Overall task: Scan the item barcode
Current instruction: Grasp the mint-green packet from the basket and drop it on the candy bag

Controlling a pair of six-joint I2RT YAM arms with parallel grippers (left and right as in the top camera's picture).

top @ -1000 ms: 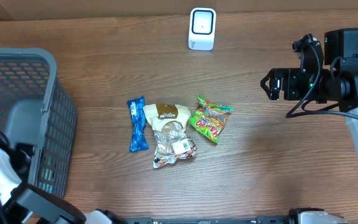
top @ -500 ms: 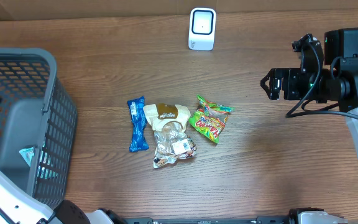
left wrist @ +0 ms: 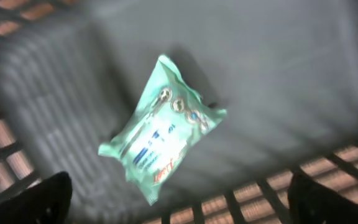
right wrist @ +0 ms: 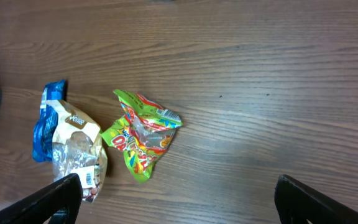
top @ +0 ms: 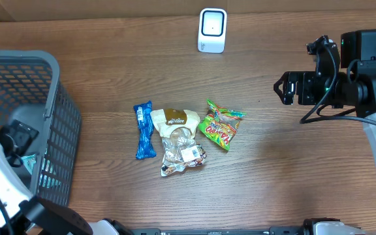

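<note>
Mint-green plastic packet [left wrist: 160, 127] lies diagonal in the grey mesh basket [top: 61, 130], just below my left fingers [left wrist: 45, 199], spread wide; right fingers [right wrist: 51, 199] gape, empty.

I saw a mint-green packet [left wrist: 160, 130], grey lattice basket [top: 57, 130], blue wrapper [top: 143, 130], green-and-orange candy bag [top: 220, 125], white scanner [top: 212, 30], brown wood-grain bench [top: 109, 65]

Overhead light: you have soft, even brightness over the brown wood-grain table [top: 273, 163]; shadows faint, focus sharp.
Left wrist: dim and motion-blurred; the grey plastic mesh basket [left wrist: 291, 74] smears, the mint-green foil packet [left wrist: 160, 130] looks soft.
Right wrist: crisp, evenly lit; the green crinkled snack bag [right wrist: 143, 134] shows slight sheen.
</note>
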